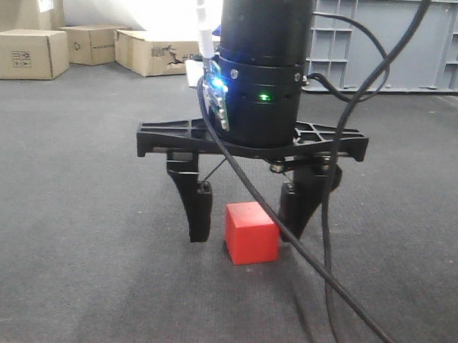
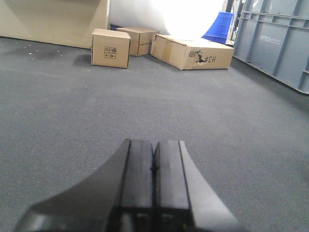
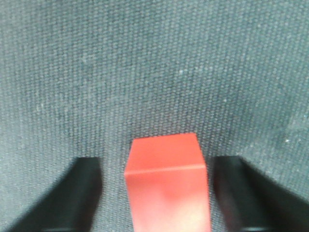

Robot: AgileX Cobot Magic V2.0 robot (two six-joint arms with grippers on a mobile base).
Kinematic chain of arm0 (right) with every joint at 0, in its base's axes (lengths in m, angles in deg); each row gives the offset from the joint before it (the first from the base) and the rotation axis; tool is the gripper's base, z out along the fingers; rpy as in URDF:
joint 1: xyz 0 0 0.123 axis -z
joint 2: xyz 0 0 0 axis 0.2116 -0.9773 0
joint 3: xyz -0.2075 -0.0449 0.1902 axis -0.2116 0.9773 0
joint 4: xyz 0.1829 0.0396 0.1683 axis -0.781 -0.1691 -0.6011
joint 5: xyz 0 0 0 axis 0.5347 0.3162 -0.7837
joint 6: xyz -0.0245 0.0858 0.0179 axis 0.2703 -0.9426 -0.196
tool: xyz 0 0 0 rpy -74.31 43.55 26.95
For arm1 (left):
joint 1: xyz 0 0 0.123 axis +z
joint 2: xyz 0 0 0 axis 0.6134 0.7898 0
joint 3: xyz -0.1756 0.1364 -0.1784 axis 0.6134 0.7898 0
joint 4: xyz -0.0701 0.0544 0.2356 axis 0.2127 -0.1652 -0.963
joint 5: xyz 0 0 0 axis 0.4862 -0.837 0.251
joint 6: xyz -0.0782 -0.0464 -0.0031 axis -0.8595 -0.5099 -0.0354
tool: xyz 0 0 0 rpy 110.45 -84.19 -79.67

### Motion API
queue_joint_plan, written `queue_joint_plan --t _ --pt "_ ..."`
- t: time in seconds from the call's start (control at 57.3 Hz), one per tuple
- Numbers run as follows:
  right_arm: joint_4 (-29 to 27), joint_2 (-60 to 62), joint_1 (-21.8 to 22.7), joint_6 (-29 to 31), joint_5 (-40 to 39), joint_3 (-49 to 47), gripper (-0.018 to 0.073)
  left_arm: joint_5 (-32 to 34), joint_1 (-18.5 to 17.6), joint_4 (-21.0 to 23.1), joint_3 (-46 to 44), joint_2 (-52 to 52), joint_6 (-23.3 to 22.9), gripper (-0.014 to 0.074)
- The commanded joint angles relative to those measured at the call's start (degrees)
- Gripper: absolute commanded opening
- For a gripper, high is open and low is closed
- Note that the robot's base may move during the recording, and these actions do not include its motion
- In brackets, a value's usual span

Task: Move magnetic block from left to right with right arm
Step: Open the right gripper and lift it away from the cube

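Note:
The magnetic block (image 1: 251, 232), a small bright-red cube, rests on the dark grey carpet. My right gripper (image 1: 250, 218) stands over it, open, with one black finger on each side and a gap between each finger and the cube. In the right wrist view the magnetic block (image 3: 166, 181) sits between the two fingers (image 3: 82, 193) of the right gripper (image 3: 161, 193), nearer the right-hand one, touching neither. In the left wrist view the left gripper (image 2: 154, 164) hovers well above bare carpet, its two pads pressed together with nothing between them.
Brown cardboard boxes (image 1: 30, 53) (image 2: 110, 47) stand at the back left. Grey plastic crates (image 1: 394, 42) line the back right. Black cables (image 1: 340, 245) hang from the right arm down to the carpet in front of the cube.

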Motion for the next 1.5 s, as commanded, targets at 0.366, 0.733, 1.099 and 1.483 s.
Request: queue_joint_plan --t 0.366,0.733,1.099,1.483 --pt "5.0 11.5 0.1 3.8 -1.3 -0.4 0.062 4.5 -0.4 0.1 0.4 -0.5 0.0 -0.0126" --pt "2.5 26.0 4.6 21.8 -8.0 12.9 0.0452 4.5 -0.4 0.1 0.4 -0.5 0.0 -0.0126" --pt "-6.5 42.7 20.4 32.0 -21.4 33.7 0.0033 4.5 -0.4 0.1 0.4 -0.5 0.0 -0.0126" --pt "-6.4 62.8 37.4 38.8 -47.6 53.3 0.0033 4.5 -0.4 0.1 0.4 -0.5 0.0 -0.0126"
